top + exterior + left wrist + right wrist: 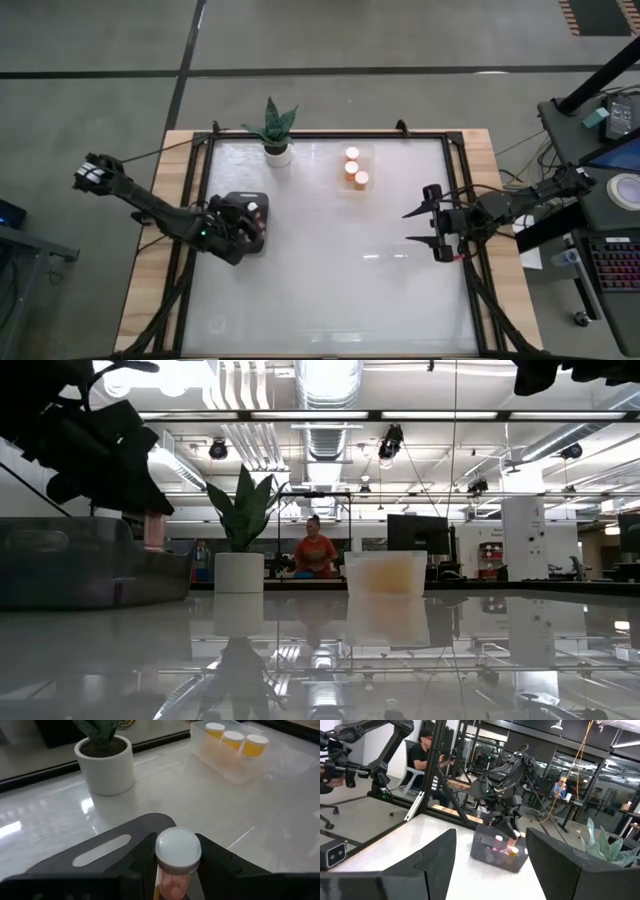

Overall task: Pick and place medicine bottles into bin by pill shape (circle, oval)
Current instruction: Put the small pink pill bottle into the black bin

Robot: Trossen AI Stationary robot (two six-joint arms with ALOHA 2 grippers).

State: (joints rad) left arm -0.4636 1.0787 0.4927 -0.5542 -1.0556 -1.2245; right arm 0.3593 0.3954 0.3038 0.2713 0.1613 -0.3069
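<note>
My left gripper (250, 213) hangs over the dark grey-black bin (243, 228) at the table's left and is shut on a small pinkish-red medicine bottle with a white cap (178, 851). The right wrist view shows other pinkish-red bottles (498, 840) standing in that bin (497, 857). Three orange bottles with white caps (354, 168) stand in the clear tray (235, 767) at the far middle. My right gripper (413, 227) is open and empty above the table's right side, pointing toward the left. My left gripper pinches the pinkish-red bottle between its two fingers, on the body just under the white cap (175, 875). The bottle stands upright in the hold (153, 530), its lower end at the dark bin's rim. Whether it rests on the bin's floor is hidden by the bin's wall.
A white pot with a green plant (276, 140) stands at the far edge, between the bin and the clear tray. The glossy white tabletop (340, 280) lies between the two arms. A person (316, 550) sits in the room beyond the table.
</note>
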